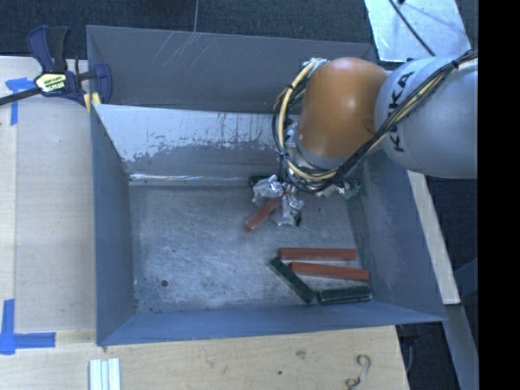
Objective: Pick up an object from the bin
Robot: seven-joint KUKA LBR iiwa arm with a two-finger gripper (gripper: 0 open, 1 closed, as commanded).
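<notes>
My gripper (280, 200) hangs low over the back middle of the bin floor, under the orange wrist cover. A short reddish-brown stick (261, 216) lies tilted right at its tips, one end under the gripper. Whether the stick sits between the fingers cannot be told. Two long reddish-brown bars (318, 255) (329, 273) lie side by side to the front right of the gripper. A dark green bar (291, 280) runs diagonally below them, with another dark green bar (344, 296) at the front wall.
The arm and its cables reach in from the right and cover the bin's back right corner. The left half of the bin floor is bare grey metal with sloped walls around it.
</notes>
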